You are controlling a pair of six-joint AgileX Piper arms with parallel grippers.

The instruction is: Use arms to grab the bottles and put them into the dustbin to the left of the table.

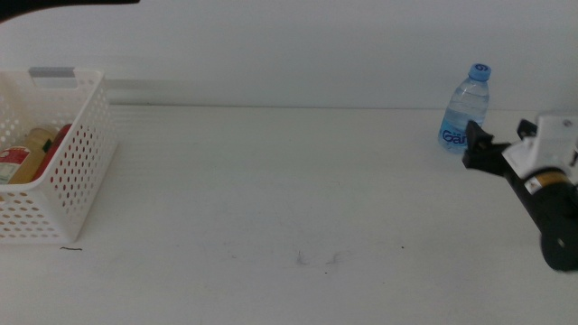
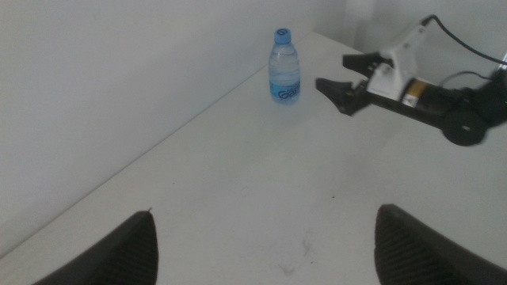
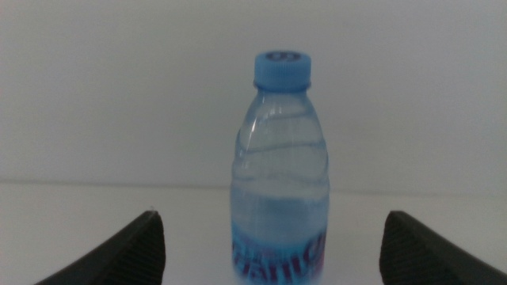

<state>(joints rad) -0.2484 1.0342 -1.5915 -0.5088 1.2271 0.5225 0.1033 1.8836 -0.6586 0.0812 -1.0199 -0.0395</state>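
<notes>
A clear water bottle (image 1: 467,113) with a blue cap stands upright at the back right of the white table (image 1: 271,199). My right gripper (image 1: 472,149) is open just in front of it, not touching. In the right wrist view the bottle (image 3: 280,182) sits centred between the spread jaws. The white perforated dustbin (image 1: 77,158) stands at the table's left edge. It holds a yellow tea bottle (image 1: 33,147) and a red can (image 1: 61,135). My left gripper (image 2: 265,215) is open and holds nothing. It is out of the middle view, and its wrist view takes in the bottle (image 2: 284,70) from afar.
A white wall runs along the table's back edge close behind the bottle. A few faint scuff marks (image 1: 316,260) show near the middle front. The right arm's body (image 1: 555,208) reaches in from the right side.
</notes>
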